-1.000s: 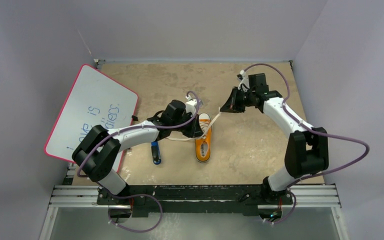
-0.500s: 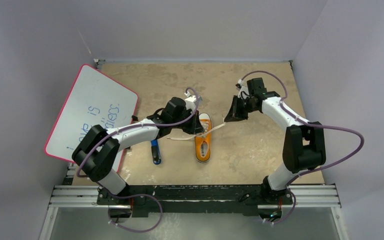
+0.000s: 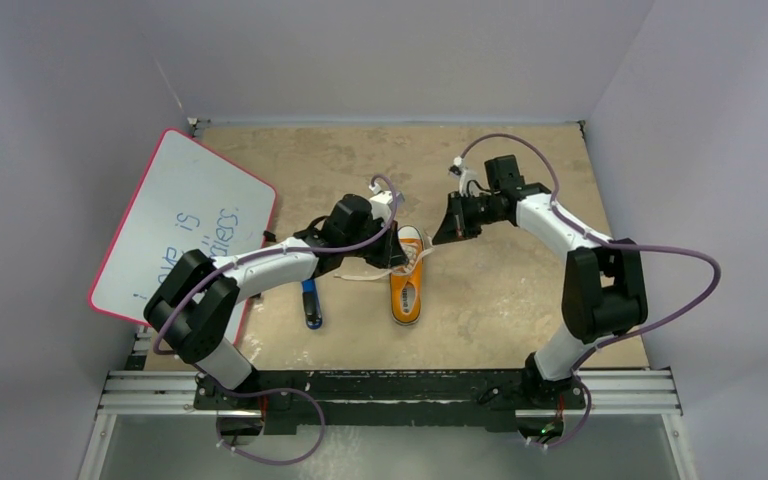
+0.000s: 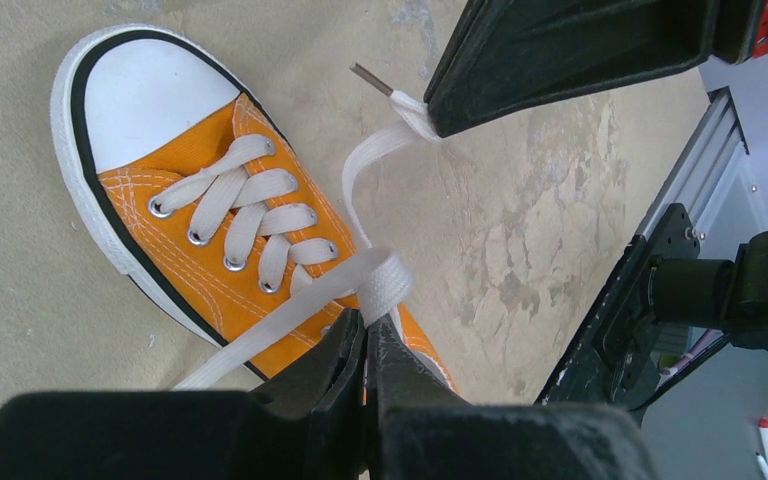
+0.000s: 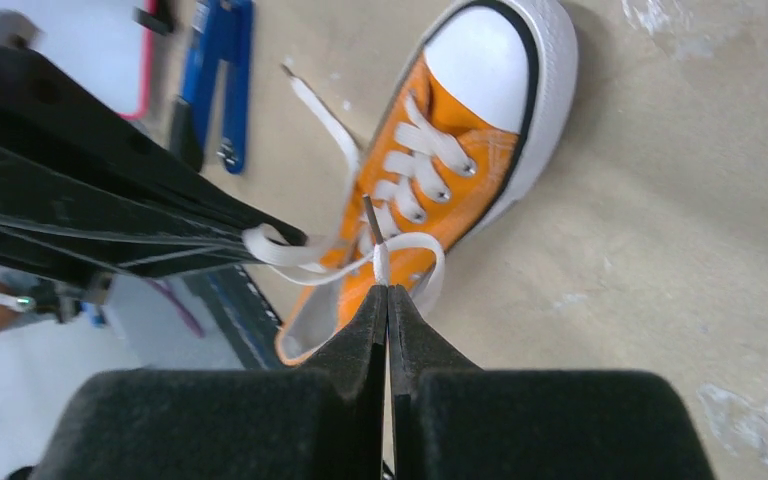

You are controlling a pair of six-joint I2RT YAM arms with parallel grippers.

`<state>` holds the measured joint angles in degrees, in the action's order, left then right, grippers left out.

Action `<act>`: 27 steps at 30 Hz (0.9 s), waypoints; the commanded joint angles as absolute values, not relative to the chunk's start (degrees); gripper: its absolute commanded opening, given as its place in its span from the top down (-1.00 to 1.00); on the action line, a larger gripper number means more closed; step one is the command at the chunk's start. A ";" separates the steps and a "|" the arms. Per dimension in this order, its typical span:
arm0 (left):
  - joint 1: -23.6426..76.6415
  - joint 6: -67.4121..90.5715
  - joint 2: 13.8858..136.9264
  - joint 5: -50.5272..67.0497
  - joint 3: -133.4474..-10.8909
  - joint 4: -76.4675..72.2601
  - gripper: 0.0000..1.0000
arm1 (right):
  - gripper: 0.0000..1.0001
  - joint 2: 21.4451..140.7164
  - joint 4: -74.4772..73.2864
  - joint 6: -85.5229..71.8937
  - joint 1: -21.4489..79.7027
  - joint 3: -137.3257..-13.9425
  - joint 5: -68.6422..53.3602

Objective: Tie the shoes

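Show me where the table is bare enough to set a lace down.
Bare: table between sneaker and right arm, and its far strip. Crowded: over the sneaker, where left claw and right claw pinch laces; whiteboard and blue stick fill the left.

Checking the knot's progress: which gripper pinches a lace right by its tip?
The right gripper: the lace tip pokes past its jaws, whereas the left gripper clamps a fold mid-lace.
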<state>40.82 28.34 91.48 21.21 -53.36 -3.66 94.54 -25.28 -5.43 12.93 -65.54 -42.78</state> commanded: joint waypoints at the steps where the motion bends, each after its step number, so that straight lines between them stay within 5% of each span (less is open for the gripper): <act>1: 40.38 27.60 89.99 21.28 -55.99 -4.89 1.00 | 1.00 94.63 -16.88 -18.38 10.61 -66.97 -54.19; 5: 40.34 27.85 90.62 20.43 -56.67 -4.19 1.00 | 1.00 91.89 -8.59 -29.65 6.90 -63.06 -49.87; 10: 40.34 28.06 91.53 20.04 -57.70 -3.55 1.00 | 0.94 94.09 -32.83 -28.16 6.28 -66.60 -31.58; 13: 40.34 27.71 91.67 19.96 -57.93 -3.34 1.00 | 0.85 90.29 -38.21 -30.62 6.24 -60.02 -33.64; 17: 40.30 27.02 91.54 20.25 -58.00 -2.62 1.00 | 0.46 80.68 -41.17 -29.86 6.25 -54.61 -30.76; 27: 40.25 25.99 92.11 22.37 -57.71 -2.29 1.00 | 0.14 77.15 -35.97 18.84 14.52 -61.89 -25.61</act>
